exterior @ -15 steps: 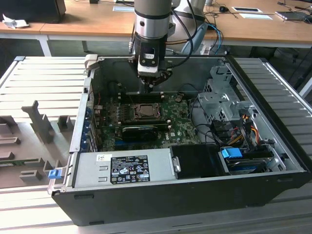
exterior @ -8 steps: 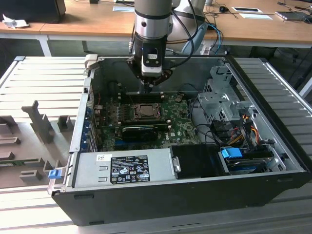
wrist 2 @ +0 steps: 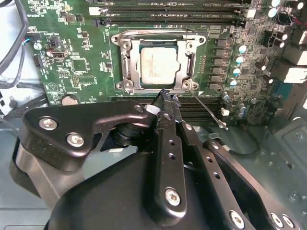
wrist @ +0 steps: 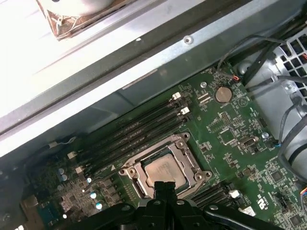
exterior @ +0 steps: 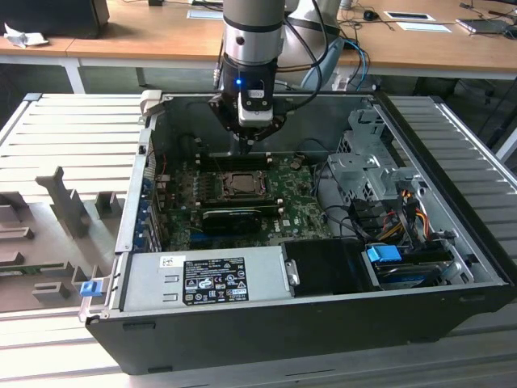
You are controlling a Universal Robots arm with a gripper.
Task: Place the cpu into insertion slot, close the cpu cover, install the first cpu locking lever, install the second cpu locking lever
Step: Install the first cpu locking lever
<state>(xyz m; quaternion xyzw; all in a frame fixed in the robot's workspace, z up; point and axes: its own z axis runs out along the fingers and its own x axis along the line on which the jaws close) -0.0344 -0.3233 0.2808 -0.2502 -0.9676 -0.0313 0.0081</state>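
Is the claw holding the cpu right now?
No, in the second wrist view the cpu lies flat in the window of the cpu cover, with the claw at the cover's edge.

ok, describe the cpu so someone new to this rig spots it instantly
Inside the open computer case, look at the green motherboard. Near its middle, beside the long black memory slots, sits the square metal cpu cover; the cpu is the pale silver-grey square showing through its window. It is the largest smooth, square metal face among the board's small components.
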